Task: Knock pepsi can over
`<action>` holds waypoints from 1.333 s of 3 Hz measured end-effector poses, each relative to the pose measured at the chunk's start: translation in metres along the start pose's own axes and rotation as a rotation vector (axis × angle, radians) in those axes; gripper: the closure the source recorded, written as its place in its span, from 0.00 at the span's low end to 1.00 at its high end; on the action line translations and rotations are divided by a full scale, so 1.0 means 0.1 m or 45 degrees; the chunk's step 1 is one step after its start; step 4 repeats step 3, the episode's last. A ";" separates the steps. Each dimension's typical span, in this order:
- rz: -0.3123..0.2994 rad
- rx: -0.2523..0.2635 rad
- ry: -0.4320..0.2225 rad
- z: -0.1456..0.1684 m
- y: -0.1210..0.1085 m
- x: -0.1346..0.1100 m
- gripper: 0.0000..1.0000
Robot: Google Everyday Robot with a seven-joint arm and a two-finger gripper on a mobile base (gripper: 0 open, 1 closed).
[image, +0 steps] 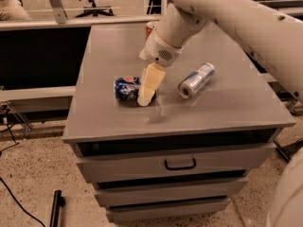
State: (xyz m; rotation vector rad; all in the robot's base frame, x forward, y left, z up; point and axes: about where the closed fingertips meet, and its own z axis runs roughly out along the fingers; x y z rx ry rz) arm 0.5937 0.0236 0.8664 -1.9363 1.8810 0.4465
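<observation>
The pepsi can (126,88), dark blue with a white and red graphic, lies on its side on the grey cabinet top (227,108), left of centre. My gripper (147,96) points down right beside it, its cream fingers (150,84) covering the can's right end. The tips are above the surface.
A slimmer silver and light-blue can (196,80) lies on its side to the right. A red can (150,28) stands at the back, mostly hidden behind my arm (236,18). The cabinet has drawers below (180,164). A black bar (55,207) lies on the floor, left.
</observation>
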 end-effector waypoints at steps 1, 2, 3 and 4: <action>-0.040 0.020 -0.068 -0.11 -0.01 0.04 0.00; -0.101 0.074 -0.179 -0.33 0.01 0.13 0.00; -0.124 0.088 -0.204 -0.40 0.03 0.18 0.00; -0.124 0.088 -0.204 -0.40 0.03 0.18 0.00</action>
